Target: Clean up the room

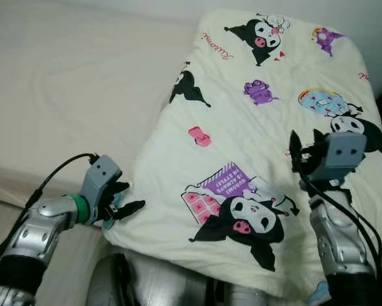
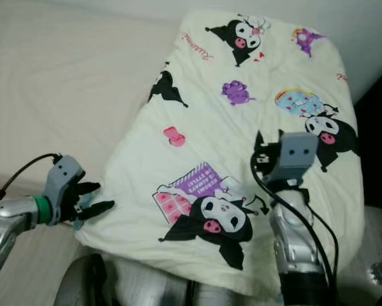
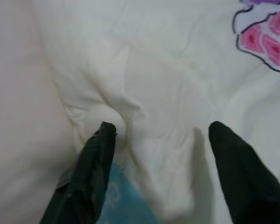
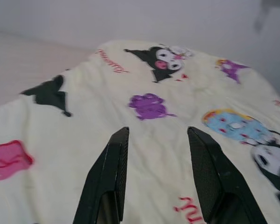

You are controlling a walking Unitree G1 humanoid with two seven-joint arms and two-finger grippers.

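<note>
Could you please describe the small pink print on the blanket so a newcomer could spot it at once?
Start at the pale yellow cartoon blanket spread over the cream bed. Near its left-middle lies the small pink print, alone on plain fabric. Unlike the black-and-white characters and the purple blob, it is solid pink.

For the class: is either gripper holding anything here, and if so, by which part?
Nothing is held. The left gripper is open at the blanket's near left corner, fingers apart on the fabric. The right gripper hovers open above the blanket's printed top.
</note>
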